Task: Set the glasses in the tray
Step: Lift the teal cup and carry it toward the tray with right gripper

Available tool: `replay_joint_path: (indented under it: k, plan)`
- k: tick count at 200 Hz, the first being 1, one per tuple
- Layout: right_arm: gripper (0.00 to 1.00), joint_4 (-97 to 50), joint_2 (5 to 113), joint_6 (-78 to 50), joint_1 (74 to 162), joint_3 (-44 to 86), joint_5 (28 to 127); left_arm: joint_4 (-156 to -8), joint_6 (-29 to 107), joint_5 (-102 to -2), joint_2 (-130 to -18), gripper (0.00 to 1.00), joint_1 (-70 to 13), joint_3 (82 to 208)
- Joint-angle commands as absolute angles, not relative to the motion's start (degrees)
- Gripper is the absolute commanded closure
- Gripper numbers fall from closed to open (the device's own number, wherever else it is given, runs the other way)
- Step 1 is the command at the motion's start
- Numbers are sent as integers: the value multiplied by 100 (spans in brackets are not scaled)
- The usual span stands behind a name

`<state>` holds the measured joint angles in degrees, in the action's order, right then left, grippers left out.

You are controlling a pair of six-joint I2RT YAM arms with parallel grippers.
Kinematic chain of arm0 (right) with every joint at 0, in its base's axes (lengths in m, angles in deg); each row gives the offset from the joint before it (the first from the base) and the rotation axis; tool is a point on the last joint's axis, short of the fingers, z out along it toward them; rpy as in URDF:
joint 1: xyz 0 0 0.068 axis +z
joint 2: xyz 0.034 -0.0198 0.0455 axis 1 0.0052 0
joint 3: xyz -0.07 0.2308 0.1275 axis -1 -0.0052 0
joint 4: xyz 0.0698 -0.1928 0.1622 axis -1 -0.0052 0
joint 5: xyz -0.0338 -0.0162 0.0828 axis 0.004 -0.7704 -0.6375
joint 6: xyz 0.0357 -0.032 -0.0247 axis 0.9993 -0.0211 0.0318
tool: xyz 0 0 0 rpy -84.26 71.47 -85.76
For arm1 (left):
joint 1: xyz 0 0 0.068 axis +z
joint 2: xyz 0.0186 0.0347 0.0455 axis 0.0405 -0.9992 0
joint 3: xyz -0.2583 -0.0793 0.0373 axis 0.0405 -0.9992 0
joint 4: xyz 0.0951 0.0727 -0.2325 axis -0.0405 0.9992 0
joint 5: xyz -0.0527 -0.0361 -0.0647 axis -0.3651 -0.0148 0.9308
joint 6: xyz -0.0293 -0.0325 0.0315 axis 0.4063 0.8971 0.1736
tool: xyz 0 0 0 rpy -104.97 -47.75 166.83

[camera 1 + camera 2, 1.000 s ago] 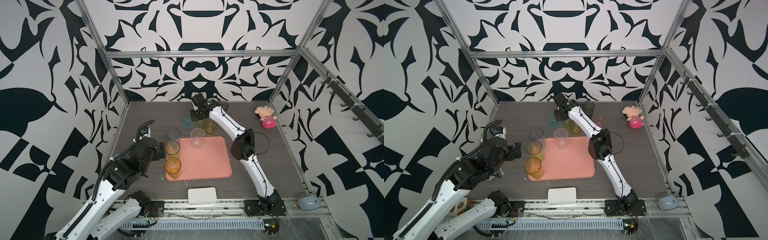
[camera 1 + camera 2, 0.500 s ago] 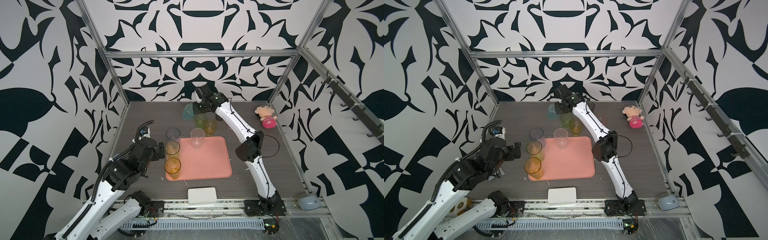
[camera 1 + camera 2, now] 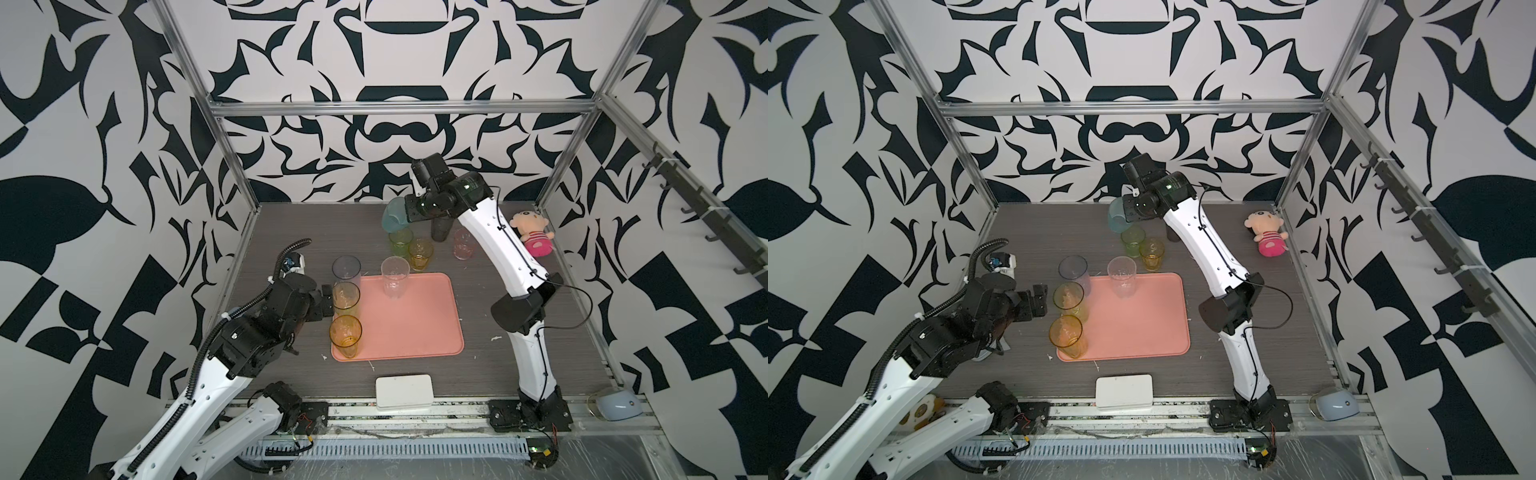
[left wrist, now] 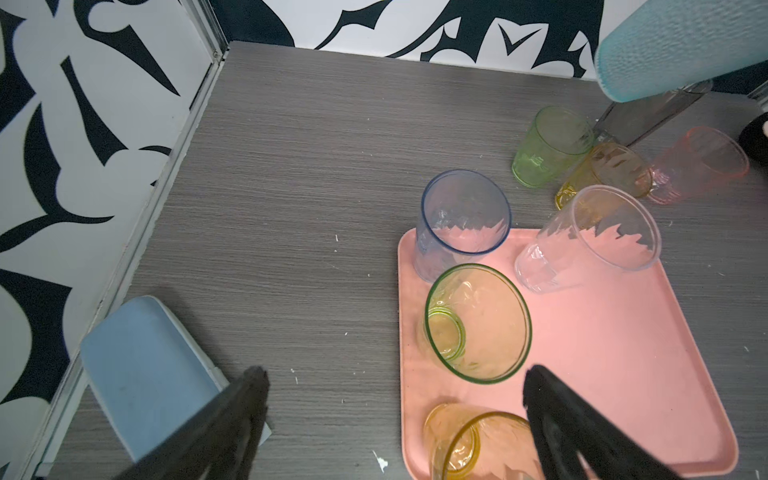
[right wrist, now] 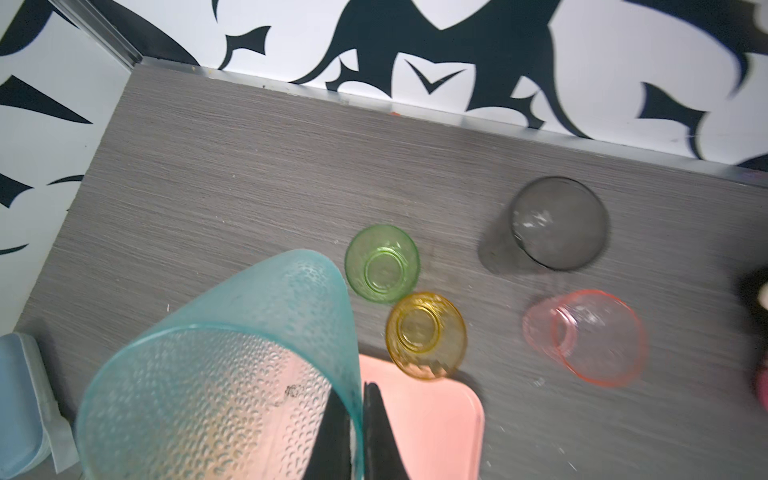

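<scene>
Your right gripper [image 5: 361,390] is clamped on the rim of the teal glass [image 5: 232,365], with one finger inside the wall and one outside. That glass has a frosted, pebbled skin. It hangs tilted in the air near the back of the table [image 3: 299,241], off the surface and above the small green glass [image 3: 400,242]. Your left gripper [image 4: 395,374] stands wide open with nothing in it. It is just off the left edge of the tray [image 3: 415,328], level with the yellow-green glass [image 3: 345,298].

Four tall glasses stand upright on the salmon-pink tray. Along its left edge, from back to front, you have the blue-grey glass [image 3: 346,270] at the far corner, then the yellow-green glass, then the tall amber glass [image 3: 345,336] at the near corner. All three are smooth and see-through, each with a darker line of its own colour around the rim. The clear glass [image 3: 395,277] sits at the far edge of the tray, near the middle.

Four more glasses stand on the table behind the tray. The small green glass and the small amber glass [image 3: 420,254] are short and sit just beside each other. The right wrist view shows ringed bases through their open tops. To their right are the tall smoky grey glass [image 3: 441,228] and the short pink glass [image 3: 464,244], both close to the right arm.
</scene>
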<state>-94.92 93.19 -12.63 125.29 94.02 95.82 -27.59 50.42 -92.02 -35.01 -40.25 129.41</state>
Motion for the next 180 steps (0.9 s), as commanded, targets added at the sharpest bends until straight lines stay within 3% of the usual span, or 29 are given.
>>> replay_joint_path:
  k: [1,98,180]
  plan:
    - [100,-9946,8686,-1320,12482,9094,10042,-2875,5156,-9038,-3476,1,-4011,13069]
    - [100,-10012,6544,-1145,12521,6692,10537,-2985,5174,-8815,-3643,1,-4011,13128]
    - [100,-9470,5385,-904,12796,4575,10196,-2969,5280,-8813,-3573,1,-4011,13038]
